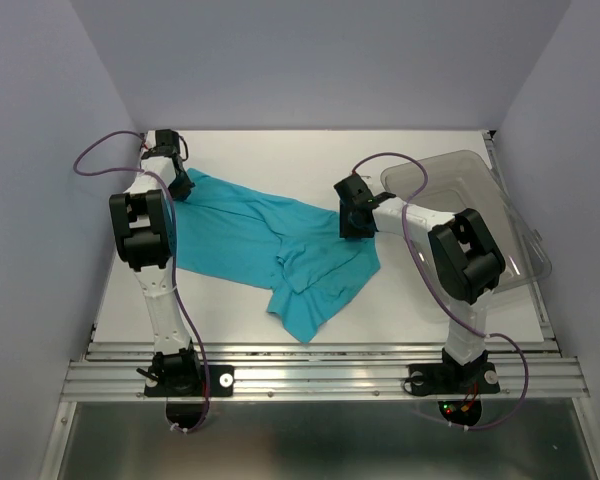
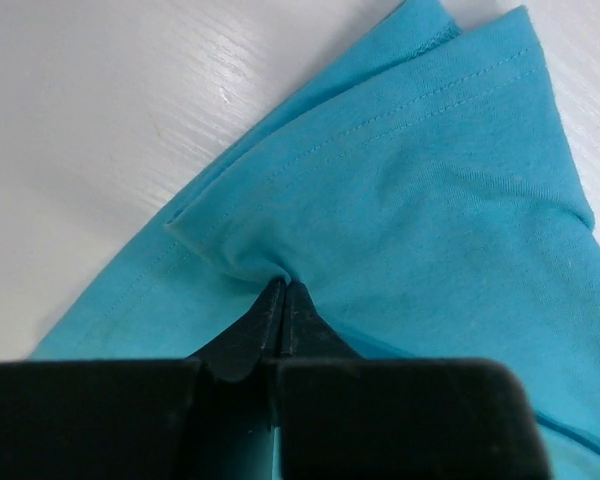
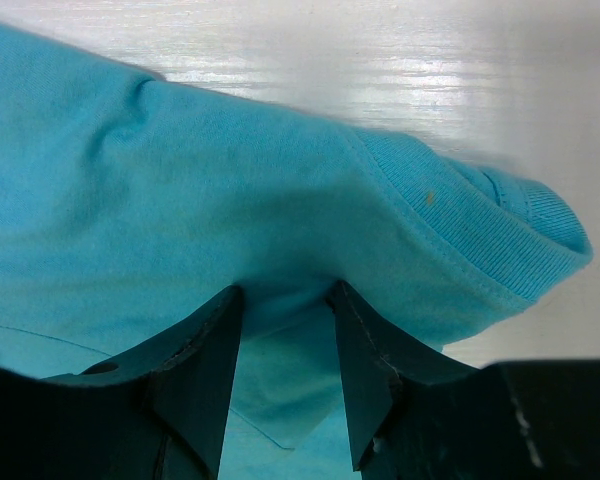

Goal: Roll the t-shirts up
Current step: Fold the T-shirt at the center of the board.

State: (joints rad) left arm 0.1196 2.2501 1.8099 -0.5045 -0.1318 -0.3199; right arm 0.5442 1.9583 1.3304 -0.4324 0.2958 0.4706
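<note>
**Both grippers on the teal shirt, one at each end**

From the overhead camera I see the t-shirt (image 1: 270, 245) lying crumpled across the middle of the white table (image 1: 430, 310). It runs from the far left down towards the near centre. The clear bin (image 1: 500, 200) sits at the far right, apart from the shirt.

My left gripper (image 1: 178, 185) is at the shirt's far-left corner. On its wrist camera the left gripper (image 2: 283, 290) has its jaws drawn together until the tips meet. They pinch a small ridge of cloth, and the fabric puckers up into a peak right at the tips. The stitched hem (image 2: 400, 110) runs diagonally just beyond that peak. The rest of the t-shirt (image 2: 450, 230) spreads away to the right, and bare table shows to the left.

My right gripper (image 1: 355, 222) is at the shirt's right edge, between the shirt and the bin. On its wrist camera the right gripper (image 3: 285, 295) has its jaws about halfway apart. The t-shirt (image 3: 180, 200) lies loose under the gap, and a flap of cloth lies between the fingers (image 3: 205, 350). I read that as not yet a grip on the cloth. The ribbed collar (image 3: 500, 240) curls out just to the right of the jaws, over the table.
</note>
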